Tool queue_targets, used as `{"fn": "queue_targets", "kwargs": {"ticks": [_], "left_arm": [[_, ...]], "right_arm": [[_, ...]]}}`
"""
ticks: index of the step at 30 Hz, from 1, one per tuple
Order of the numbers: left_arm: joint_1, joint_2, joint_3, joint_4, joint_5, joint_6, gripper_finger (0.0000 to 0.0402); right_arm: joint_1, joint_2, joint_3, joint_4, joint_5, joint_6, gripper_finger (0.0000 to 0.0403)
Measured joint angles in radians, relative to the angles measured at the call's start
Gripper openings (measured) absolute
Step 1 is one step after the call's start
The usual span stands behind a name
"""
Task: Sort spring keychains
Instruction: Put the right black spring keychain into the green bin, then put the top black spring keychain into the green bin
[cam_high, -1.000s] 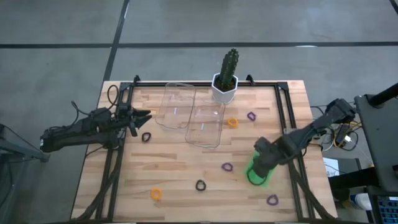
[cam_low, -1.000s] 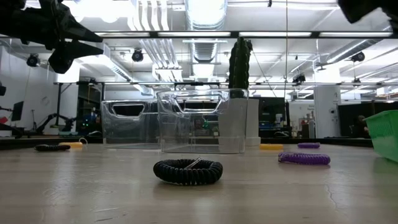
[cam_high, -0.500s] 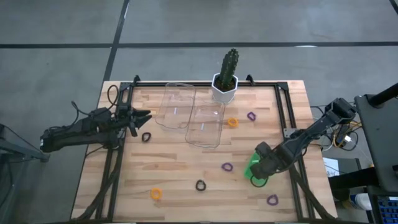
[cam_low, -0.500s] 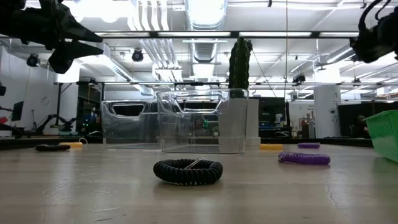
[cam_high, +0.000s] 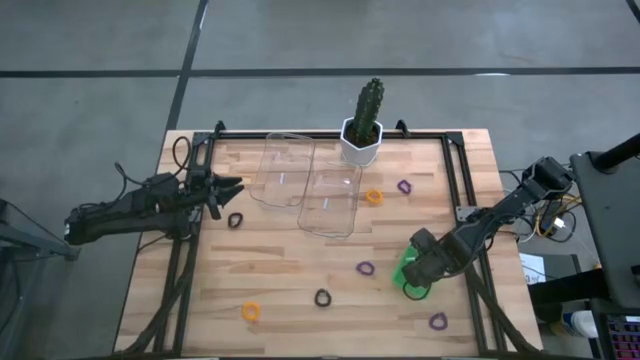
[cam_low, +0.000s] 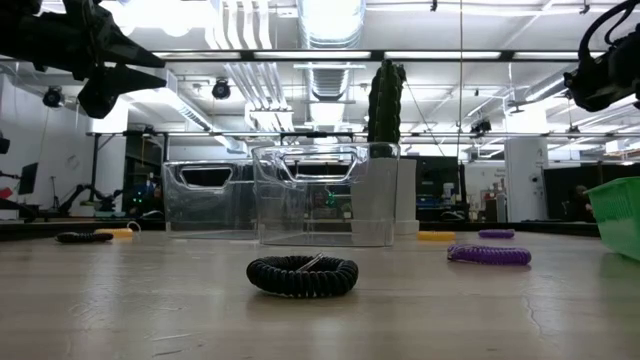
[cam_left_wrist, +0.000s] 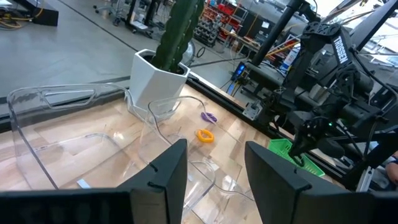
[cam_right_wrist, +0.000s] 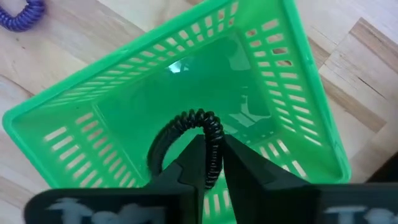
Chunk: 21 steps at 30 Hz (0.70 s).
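Note:
My right gripper (cam_right_wrist: 215, 163) points down into the green basket (cam_right_wrist: 74, 99) at the table's right (cam_high: 405, 272), shut on a black spring keychain (cam_right_wrist: 186, 119). My left gripper (cam_left_wrist: 217, 180) waits open above the table's left side (cam_high: 235, 187), with nothing between its fingers. Several more spring keychains lie flat on the table: black ones (cam_high: 234, 220) (cam_high: 322, 297), orange ones (cam_high: 374, 197) (cam_high: 251, 311), purple ones (cam_high: 404, 186) (cam_high: 366, 268) (cam_high: 437, 321). My right gripper pinches the black keychain's coil (cam_right_wrist: 216, 134) between its two fingers, at one side of the loop. The fingers come from above, pointing down. The rest of the loop arcs out beyond the fingertips over the basket's inside; I cannot tell whether it touches the basket's floor.
Two clear plastic trays (cam_high: 285, 170) (cam_high: 332, 200) stand at the back middle, with a potted cactus (cam_high: 363, 125) behind them at the far edge. Black rails (cam_high: 463, 190) run along the table's sides. Bare wood lies in the middle and near left.
My right gripper has come down over the green basket with the black keychain, its wrist rolling a little. The basket and the keychains on the table have stayed where they were.

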<state>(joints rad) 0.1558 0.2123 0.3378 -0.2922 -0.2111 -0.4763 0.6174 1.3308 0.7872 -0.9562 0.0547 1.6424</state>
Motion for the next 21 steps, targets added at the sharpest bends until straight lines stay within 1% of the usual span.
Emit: {"fn": "queue_targets", "kwargs": {"ticks": [6, 11, 14, 18, 21], "left_arm": [[0.0, 0.0, 0.0, 0.0, 0.0, 0.0, 0.0153], [0.0, 0.0, 0.0, 0.0, 0.0, -0.004, 0.0153], [0.0, 0.0, 0.0, 0.0, 0.0, -0.004, 0.0153], [0.0, 0.0, 0.0, 0.0, 0.0, -0.004, 0.0153], [0.0, 0.0, 0.0, 0.0, 0.0, -0.004, 0.0153]], "right_arm": [[0.0, 0.0, 0.0, 0.006, 0.001, 0.0, 0.0095], [0.0, 0.0, 0.002, 0.013, 0.003, -0.029, 0.0113], [0.0, 0.0, 0.021, 0.015, 0.007, -0.083, 0.0117], [0.0, -0.009, 0.081, 0.014, 0.015, -0.203, 0.0116], [0.005, -0.033, 0.141, 0.013, 0.076, -0.279, 0.0109]]}}
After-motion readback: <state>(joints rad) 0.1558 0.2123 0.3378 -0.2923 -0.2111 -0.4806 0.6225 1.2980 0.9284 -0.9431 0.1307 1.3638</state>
